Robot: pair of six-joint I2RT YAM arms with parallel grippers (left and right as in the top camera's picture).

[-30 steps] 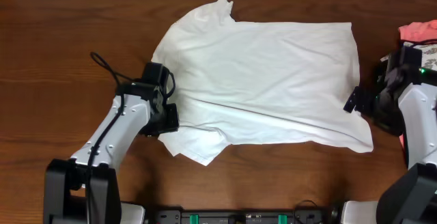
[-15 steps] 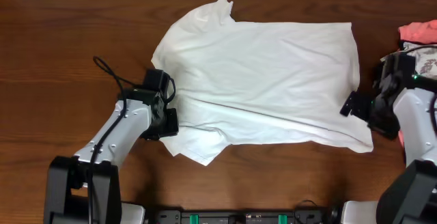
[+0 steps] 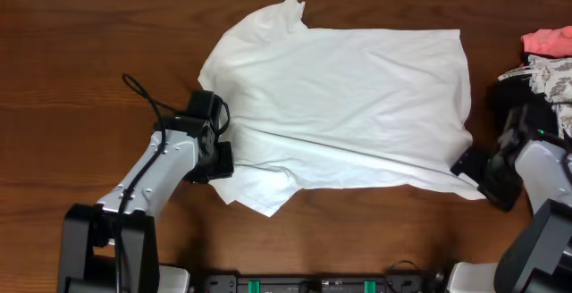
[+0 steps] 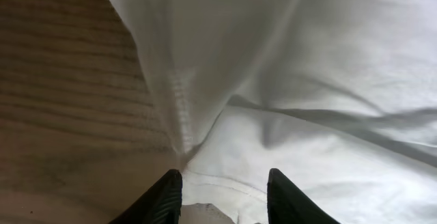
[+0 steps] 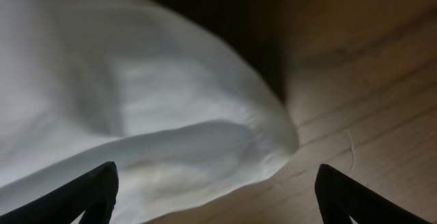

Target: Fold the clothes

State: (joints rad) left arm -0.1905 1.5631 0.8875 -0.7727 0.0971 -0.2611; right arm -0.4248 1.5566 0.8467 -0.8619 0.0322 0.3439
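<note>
The white T-shirt (image 3: 349,105) lies spread out in the middle of the brown table (image 3: 71,79). 1 sleeve sticks out at the near left, and a long crease runs across the cloth from left to right. It does not look folded yet, only laid out.

The left gripper (image 3: 221,155) sits at the left edge of the shirt, just beside that near sleeve. In its own wrist view the 2 jaws stand about half way apart, and a bit of white hem lies between them. I cannot tell if they are really pinching it or only resting around it.

The right gripper (image 3: 471,164) is down low at the near right corner (image 5: 273,138) of the shirt. Its jaws are wide apart and hold nothing. The corner lies just in front of them, in the gap but not yet between the tips.

So I think the step in hand is getting a hold on both ends, ready for the first fold. Next, the right gripper should slide a little further in, staying close to the table so 1 jaw goes under the thin cloth – then close on the corner. After that both arms would need to lift at the same time, or the soft cloth may sag and bunch up.

A pink cloth (image 3: 547,40) and a patterned one (image 3: 556,77) lie at the far right edge, close to the right arm – best not to snag them
</note>
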